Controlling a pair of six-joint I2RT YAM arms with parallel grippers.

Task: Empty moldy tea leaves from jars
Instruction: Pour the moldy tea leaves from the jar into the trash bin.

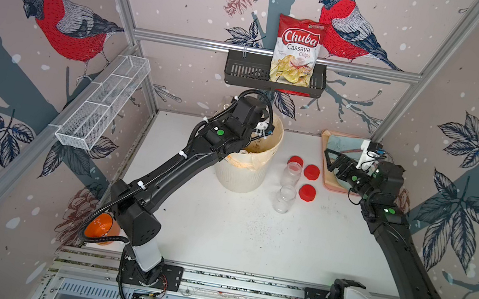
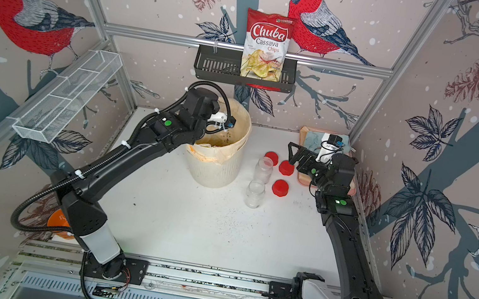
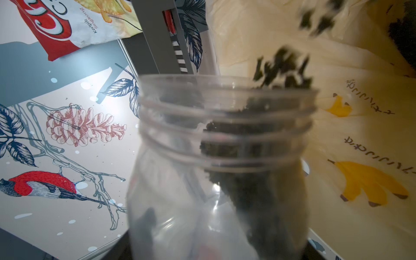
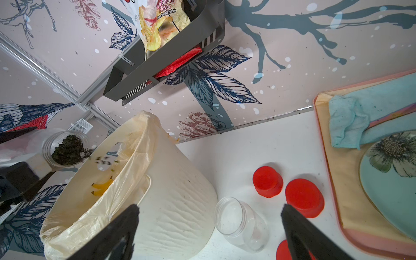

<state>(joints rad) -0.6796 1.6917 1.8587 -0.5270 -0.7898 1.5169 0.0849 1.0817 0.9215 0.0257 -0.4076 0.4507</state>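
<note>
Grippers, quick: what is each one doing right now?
Left gripper: closed on a jar, tipping tea leaves into the bin.
Right gripper: open, holding nothing.

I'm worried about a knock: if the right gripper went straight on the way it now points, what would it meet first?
Probably the lidless clear cylindrical jar standing just ahead of the open right gripper. Should it pass above that, the white ribbed bin behind comes next. Depth is unclear.

- Chips bag (image 1: 296, 50), upper centre, standing in black wall basket (image 1: 245, 70).
- White wire basket (image 1: 103, 103), left wall.
- Lined white bin (image 1: 240, 177), centre.
- Pink tray (image 4: 364, 238), right; orange bowl (image 1: 100, 225), lower left.
</note>
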